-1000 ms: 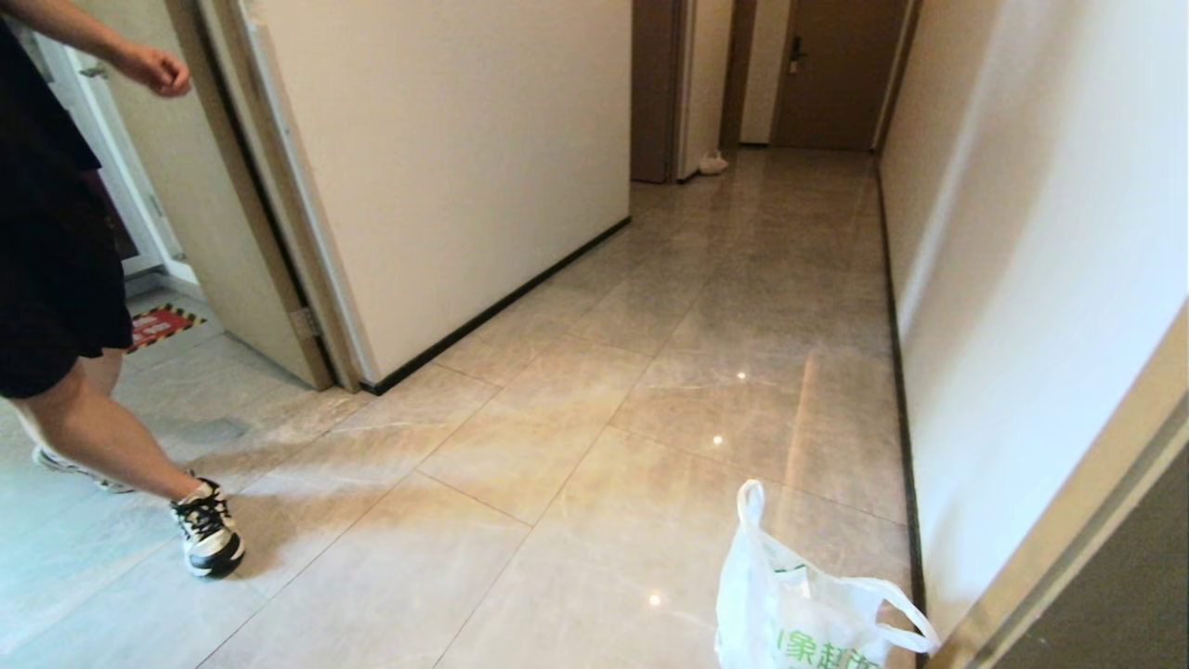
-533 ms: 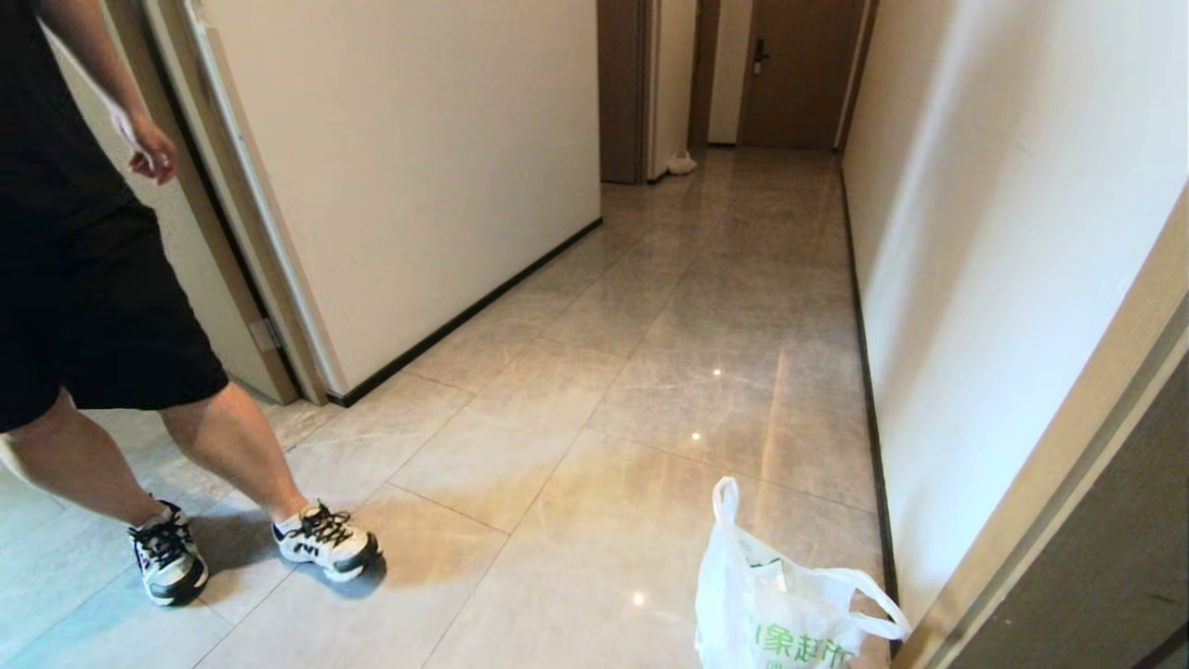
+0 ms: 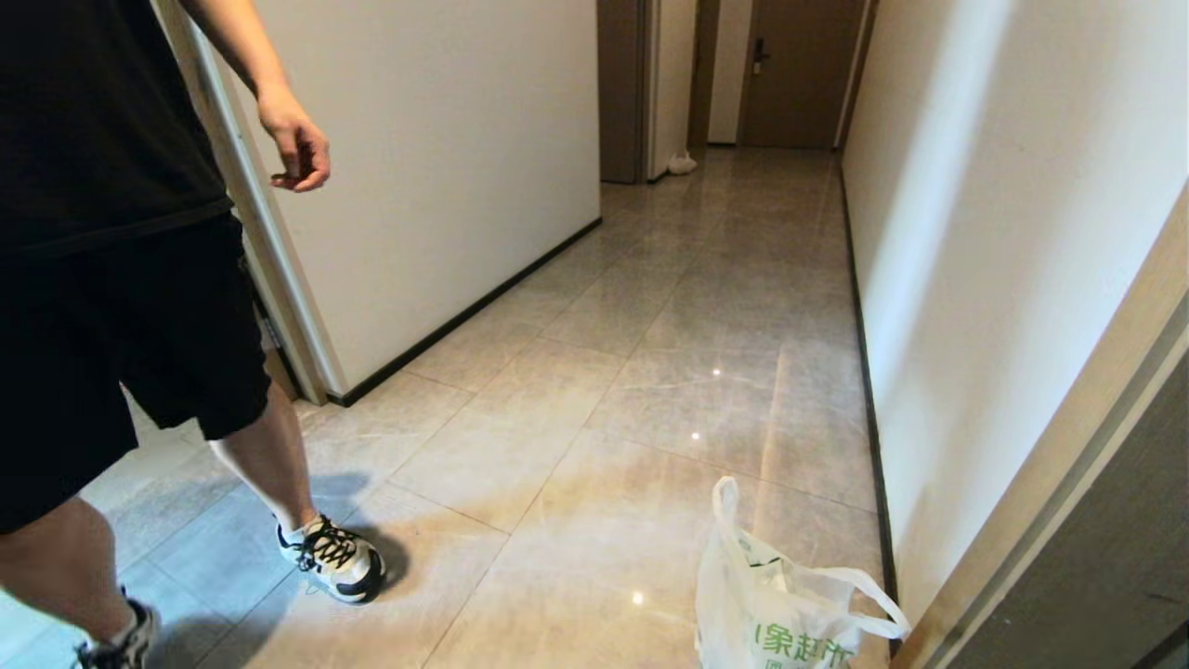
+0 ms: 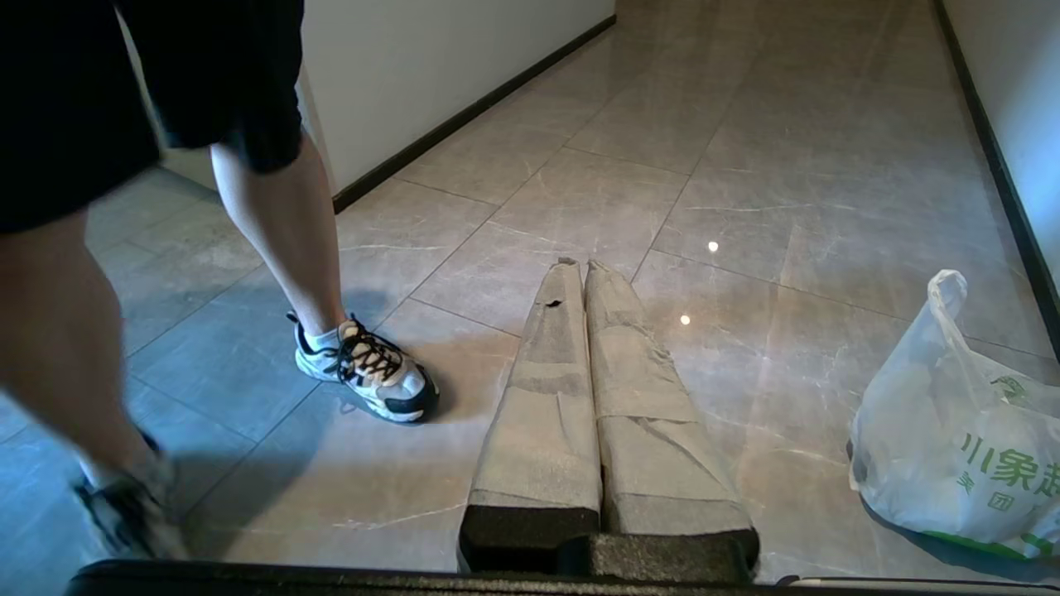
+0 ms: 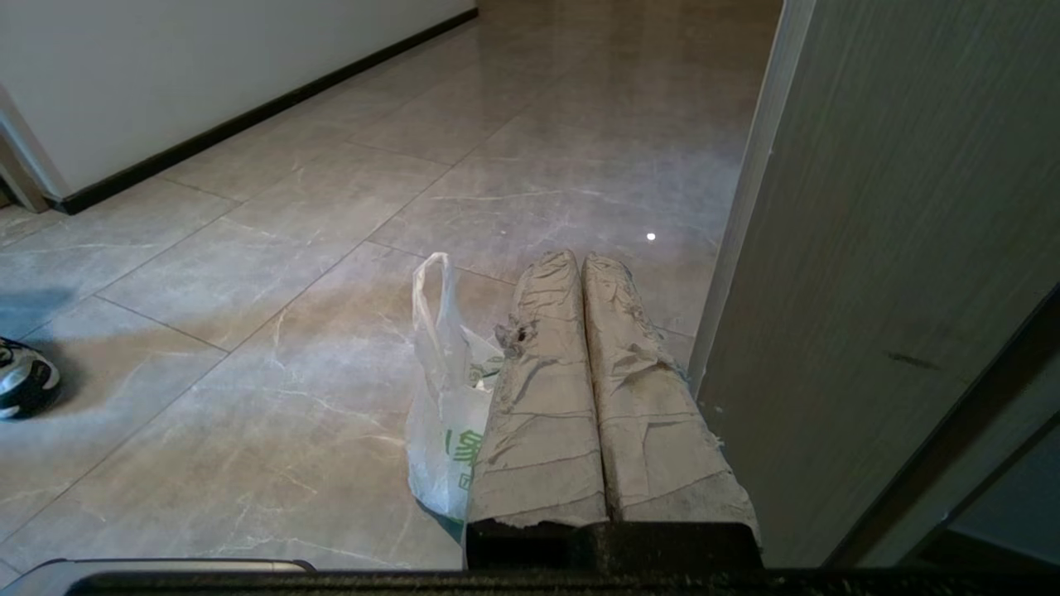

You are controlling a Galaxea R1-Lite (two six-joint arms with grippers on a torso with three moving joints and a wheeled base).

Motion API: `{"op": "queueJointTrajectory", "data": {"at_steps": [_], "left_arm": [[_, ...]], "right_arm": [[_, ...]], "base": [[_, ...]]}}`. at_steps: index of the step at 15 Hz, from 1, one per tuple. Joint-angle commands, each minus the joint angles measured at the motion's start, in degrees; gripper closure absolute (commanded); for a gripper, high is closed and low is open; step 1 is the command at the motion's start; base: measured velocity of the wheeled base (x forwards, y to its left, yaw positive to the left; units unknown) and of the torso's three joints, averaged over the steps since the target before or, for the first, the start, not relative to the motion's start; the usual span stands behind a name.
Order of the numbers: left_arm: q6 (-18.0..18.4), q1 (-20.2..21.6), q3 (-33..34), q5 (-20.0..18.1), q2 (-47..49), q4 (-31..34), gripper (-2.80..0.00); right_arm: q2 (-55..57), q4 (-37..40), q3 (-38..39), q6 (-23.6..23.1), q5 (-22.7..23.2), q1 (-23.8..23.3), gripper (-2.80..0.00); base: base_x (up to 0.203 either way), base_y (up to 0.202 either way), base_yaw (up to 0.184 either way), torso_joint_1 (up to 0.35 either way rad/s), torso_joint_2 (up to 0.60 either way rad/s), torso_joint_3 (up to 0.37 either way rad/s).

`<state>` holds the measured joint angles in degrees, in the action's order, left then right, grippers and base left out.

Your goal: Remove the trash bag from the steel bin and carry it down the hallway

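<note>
The trash bag, thin white plastic with green print, stands on the hallway floor near the right wall, its two loop handles sticking up loose. In the right wrist view the trash bag lies just beside and below my right gripper, whose taped fingers are shut with nothing between them. My left gripper is shut too and empty, with the trash bag off to its side. Neither gripper shows in the head view. The steel bin is out of view.
A person in black shorts walks at the left, one sneaker on the tiles. A dark door panel and its frame stand close at the right, beyond the cream wall. A brown door closes the far end.
The view swung a little at first, then held still. The person has stepped nearer and further into the picture from the left. The bag and both grippers have not moved.
</note>
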<state>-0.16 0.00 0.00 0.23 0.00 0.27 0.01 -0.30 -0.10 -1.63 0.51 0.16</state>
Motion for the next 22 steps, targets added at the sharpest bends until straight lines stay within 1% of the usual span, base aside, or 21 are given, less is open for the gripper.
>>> {"op": "queueJointTrajectory", "data": {"at_steps": [1,6,7,11,22], "left_arm": [[0.0,0.0,0.0,-0.1,0.0,0.0,0.0],[0.0,0.0,0.0,-0.1,0.0,0.0,0.0],[0.0,0.0,0.0,0.0,0.0,0.0,0.0],[0.0,0.0,0.0,0.0,0.0,-0.1,0.0],[0.0,0.0,0.0,0.0,0.0,0.0,0.0]], "right_arm": [[0.0,-0.1,0.0,0.0,0.0,0.0,0.0],[0.1,0.0,0.0,0.1,-0.1,0.0,0.0],[0.1,-0.1,0.0,0.1,-0.1,0.0,-2.8],[0.0,0.0,0.1,0.7,-0.1,0.0,-2.8],[0.0,-0.1,0.1,0.4,-0.1,0.0,-2.8]], "base": [[0.0,0.0,0.0,0.0,0.0,0.0],[0.0,0.0,0.0,0.0,0.0,0.0],[0.0,0.0,0.0,0.0,0.0,0.0],[0.0,0.0,0.0,0.0,0.0,0.0],[0.0,0.0,0.0,0.0,0.0,0.0]]}}
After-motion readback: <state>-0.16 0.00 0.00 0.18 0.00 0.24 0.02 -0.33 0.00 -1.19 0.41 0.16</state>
